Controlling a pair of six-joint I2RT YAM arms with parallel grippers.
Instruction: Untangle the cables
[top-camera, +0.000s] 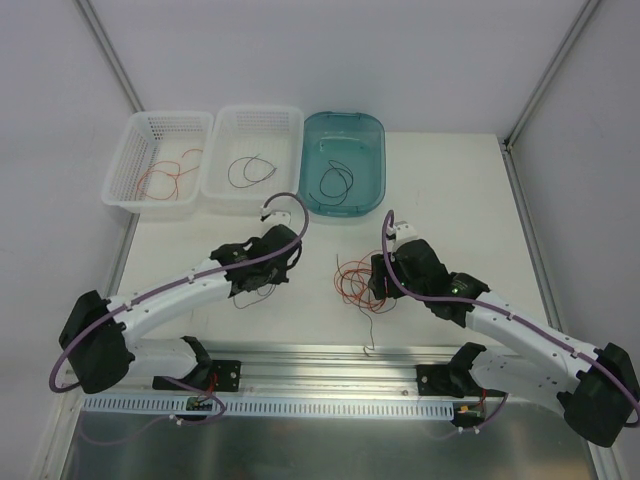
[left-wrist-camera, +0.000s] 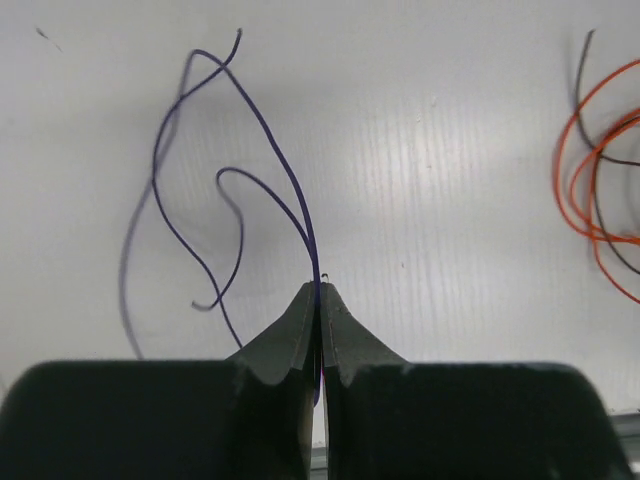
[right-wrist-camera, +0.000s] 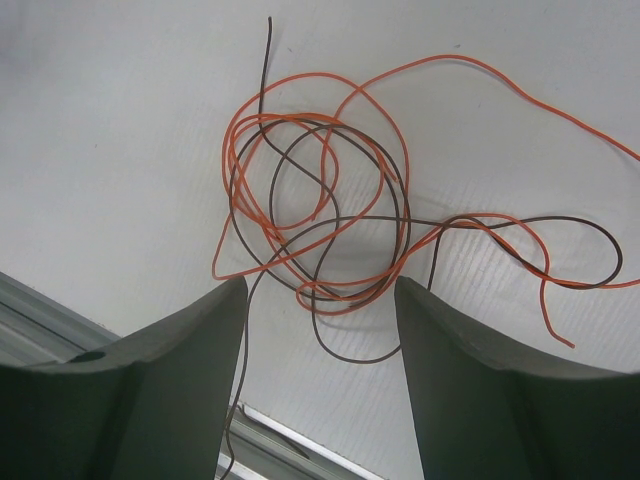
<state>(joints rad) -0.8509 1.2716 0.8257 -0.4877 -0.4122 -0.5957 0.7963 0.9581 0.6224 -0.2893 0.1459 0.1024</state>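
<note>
— Where are the cables?
— One thin dark cable (left-wrist-camera: 312, 245) is pinched in the left tool (left-wrist-camera: 319, 292), which is shut tight on it. Some others lie in a messy pile (right-wrist-camera: 318, 215) on the table (top-camera: 450, 200), orange and dark ones looped together.
— And the right tool (right-wrist-camera: 318, 285)?
— It hangs wide open over the pile, holding nothing.
— What could go wrong?
— It might grab two cables at once. Then a pull could make the knot tighter.

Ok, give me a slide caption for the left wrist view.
Left gripper shut on a thin dark purple wire curling over the white table, tangled orange wires at the right edge.
</note>
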